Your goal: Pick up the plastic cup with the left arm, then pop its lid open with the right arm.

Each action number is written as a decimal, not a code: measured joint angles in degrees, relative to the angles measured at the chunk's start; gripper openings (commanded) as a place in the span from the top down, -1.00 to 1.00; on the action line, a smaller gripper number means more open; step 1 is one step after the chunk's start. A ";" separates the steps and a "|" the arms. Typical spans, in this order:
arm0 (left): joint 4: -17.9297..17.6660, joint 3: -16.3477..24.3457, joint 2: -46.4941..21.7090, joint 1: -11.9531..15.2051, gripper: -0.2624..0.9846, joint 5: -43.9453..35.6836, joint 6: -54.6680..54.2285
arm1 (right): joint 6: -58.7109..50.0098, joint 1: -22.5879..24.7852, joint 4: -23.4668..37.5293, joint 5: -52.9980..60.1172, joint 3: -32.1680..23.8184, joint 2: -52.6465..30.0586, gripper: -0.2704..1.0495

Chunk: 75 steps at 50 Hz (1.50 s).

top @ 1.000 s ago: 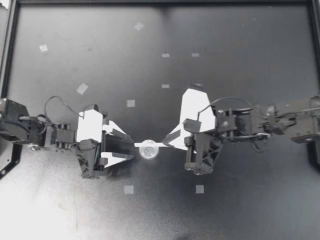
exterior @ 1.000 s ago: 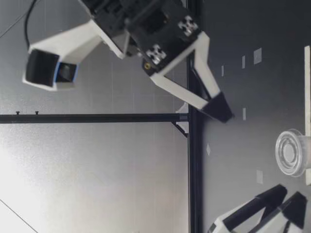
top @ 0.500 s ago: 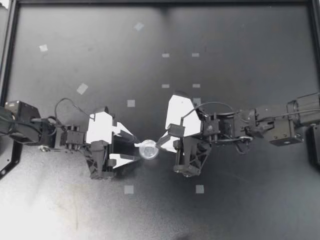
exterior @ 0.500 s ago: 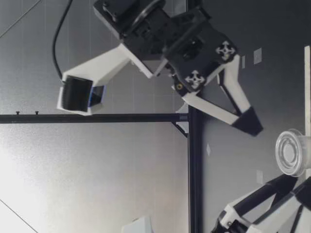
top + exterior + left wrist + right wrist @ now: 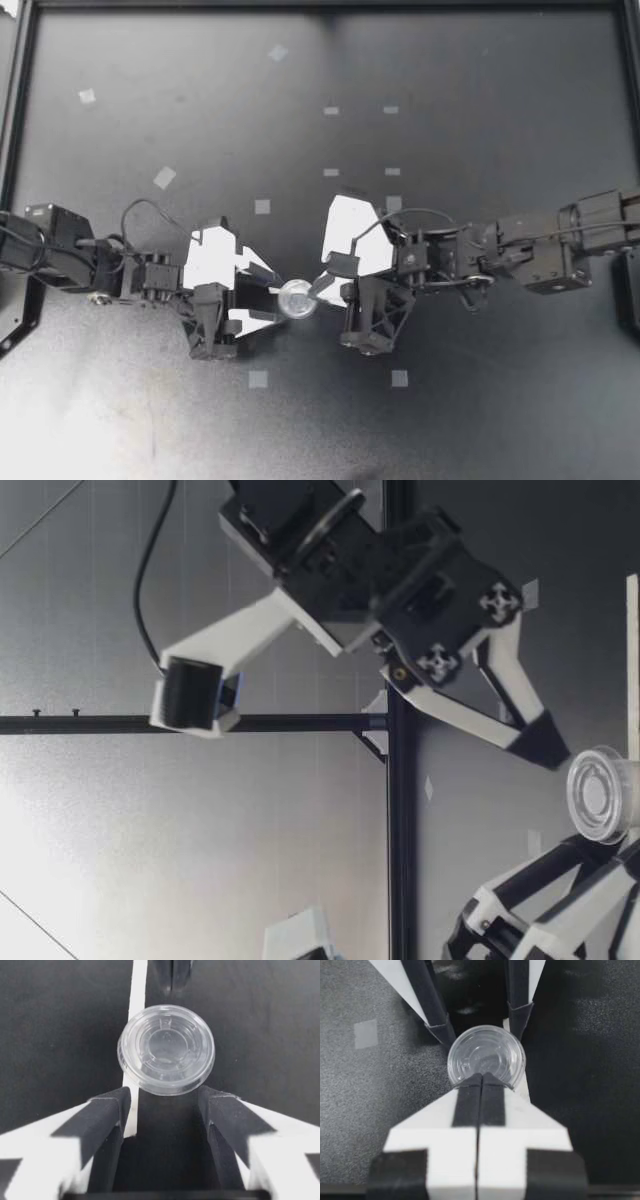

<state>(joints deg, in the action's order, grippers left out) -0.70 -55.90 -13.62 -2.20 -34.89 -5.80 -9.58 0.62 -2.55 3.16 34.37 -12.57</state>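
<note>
Clear container [image 5: 296, 299]: sitting upright on the tabletop [image 5: 480, 420], just off centre toward 7 o'clock, lying across a white tape strip [image 5: 136, 990]. Staying put over the last second, same spot.

Left tool [image 5: 272, 301]: coming in from 9 o'clock, having advanced toward the container since a second ago. Standing open, fingers [image 5: 107, 1110] spread wide. Container now sitting just ahead of the tips, its near edge starting to enter the gap. Not touching either pad as far as the left wrist view is showing.

Right tool [image 5: 314, 292]: coming in from 3 o'clock, also having slid closer and dropped lower toward the tabletop. Fingers pressed fully together, holding nothing. Tips now meeting the 6 o'clock rim of the container [image 5: 486, 1057] in the right wrist view. Looking in the low view like they are resting at the lid edge [image 5: 575, 770], though real contact not showing for certain.

Reading it: approach gap gone on both sides, container now being bracketed between one open tool and one closed tool. Nothing gripping it yet. Closed tips possibly bracing against the rim. Light-looking container, so sliding along the strip being the risk.
</note>
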 measured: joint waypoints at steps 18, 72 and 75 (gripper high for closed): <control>0.09 0.70 -0.18 0.00 -0.34 -0.53 0.18 | -0.18 0.00 -0.09 -1.93 -0.97 -1.49 0.67; 0.09 4.48 -0.97 0.00 0.00 5.19 0.09 | -0.26 0.09 -0.09 -2.81 -1.14 -2.81 0.67; 0.09 4.48 -0.97 0.00 0.09 5.27 0.09 | -0.26 0.09 -0.09 -2.81 -1.14 -2.81 0.67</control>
<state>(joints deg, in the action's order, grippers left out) -0.62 -51.42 -14.59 -2.20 -29.62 -5.71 -9.84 0.70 -2.64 0.35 33.22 -15.38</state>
